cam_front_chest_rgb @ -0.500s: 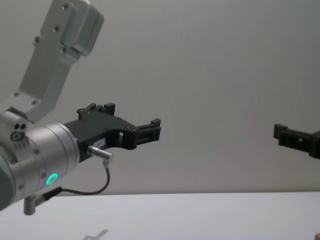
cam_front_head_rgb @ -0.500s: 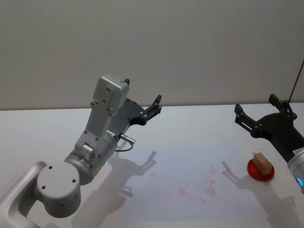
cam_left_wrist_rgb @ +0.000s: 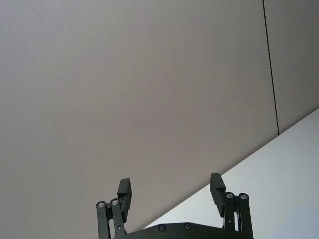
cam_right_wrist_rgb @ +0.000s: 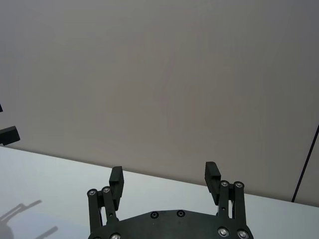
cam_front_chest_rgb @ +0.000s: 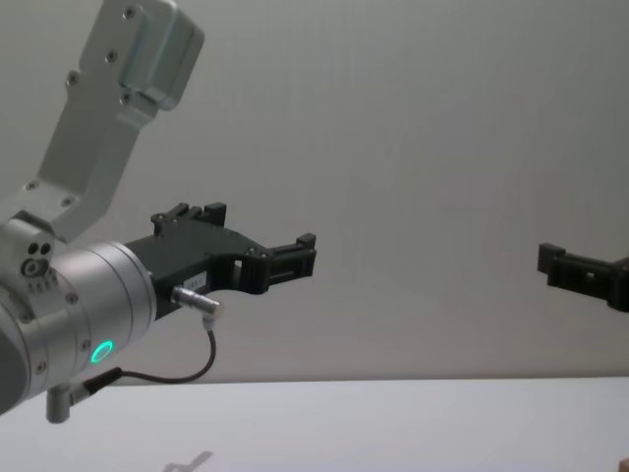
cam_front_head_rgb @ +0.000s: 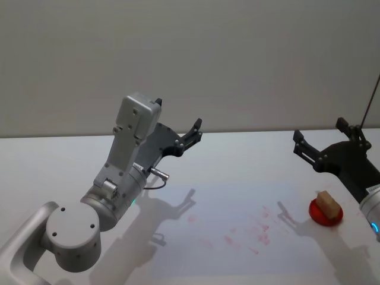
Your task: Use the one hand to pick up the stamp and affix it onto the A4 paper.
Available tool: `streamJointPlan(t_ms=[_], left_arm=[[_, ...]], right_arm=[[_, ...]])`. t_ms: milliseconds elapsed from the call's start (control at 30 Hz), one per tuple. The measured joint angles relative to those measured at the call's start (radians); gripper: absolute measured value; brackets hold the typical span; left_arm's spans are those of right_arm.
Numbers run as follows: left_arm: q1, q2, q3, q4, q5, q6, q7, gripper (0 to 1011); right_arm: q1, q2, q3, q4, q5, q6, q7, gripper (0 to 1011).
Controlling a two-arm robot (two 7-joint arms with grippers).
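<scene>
Off the paper's (cam_front_head_rgb: 237,208) right edge, stamp (cam_front_head_rgb: 328,203) sits near right tool (cam_front_head_rgb: 318,130).

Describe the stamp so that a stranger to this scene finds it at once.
On the white table, go to the right side, past the paper with faint red marks. There, near the open right tool, lies a round red pad. The stamp is the small light-brown wooden block on that pad, the only wooden thing.
</scene>
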Motion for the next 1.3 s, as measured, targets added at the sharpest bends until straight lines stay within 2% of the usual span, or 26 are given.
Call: streamJointPlan(t_ms=[733,1300], left_arm=[[0.000,0.000,0.000,0.000,0.000,0.000,0.000,1001],[0.000,0.000,0.000,0.000,0.000,0.000,0.000,1001]], right_arm=[[0.002,0.002,0.002,0.003,0.000,0.000,0.012,1001],[-0.032,0.047,0.023,0.018,-0.011,-0.006,0.055,1001]])
